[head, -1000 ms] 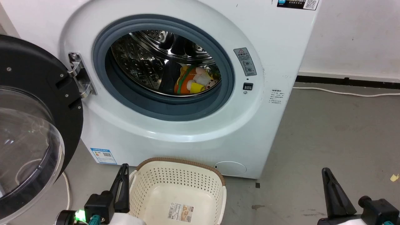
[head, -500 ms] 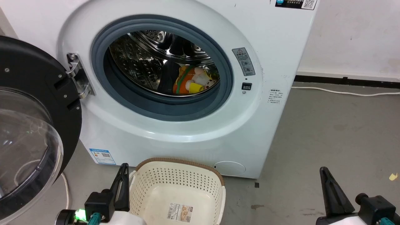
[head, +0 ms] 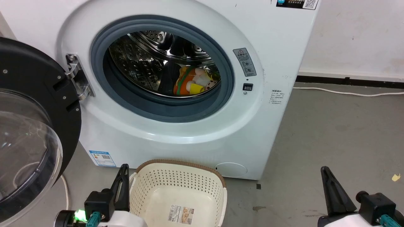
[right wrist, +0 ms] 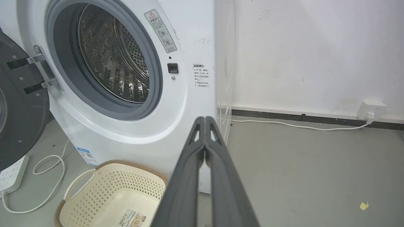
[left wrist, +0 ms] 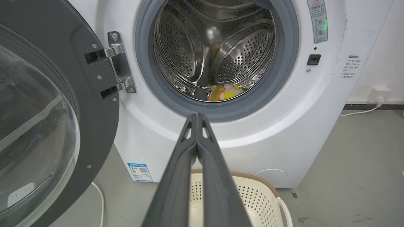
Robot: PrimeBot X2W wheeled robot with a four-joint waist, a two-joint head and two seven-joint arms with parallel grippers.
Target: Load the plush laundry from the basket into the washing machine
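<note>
The doll [head: 191,82] lies inside the washer [head: 189,138], on the bottom of the steel drum [head: 139,60]. It sits a little right of the middle, just beyond the grey gasket [head: 164,108]. Its orange and yellow body and pale face show above the gasket's lower lip. The door [head: 31,72] hangs wide open to the left on its metal hinge [head: 77,78].

On the floor [head: 331,132], close against the washer's front, stands the basket [head: 176,179], with a label [head: 181,214] on its bottom. The left gripper [head: 125,167] hovers on the near side, just beside the basket's left rim. Its two fingers are pressed flat together with nothing between them. The right gripper [head: 325,170] hangs well off to the right over bare concrete, fingers likewise pinched together and holding nothing.

A white cable [head: 347,93] runs along the foot of the far wall. A power strip [right wrist: 11,175] lies on the floor to the left, by the open door.
</note>
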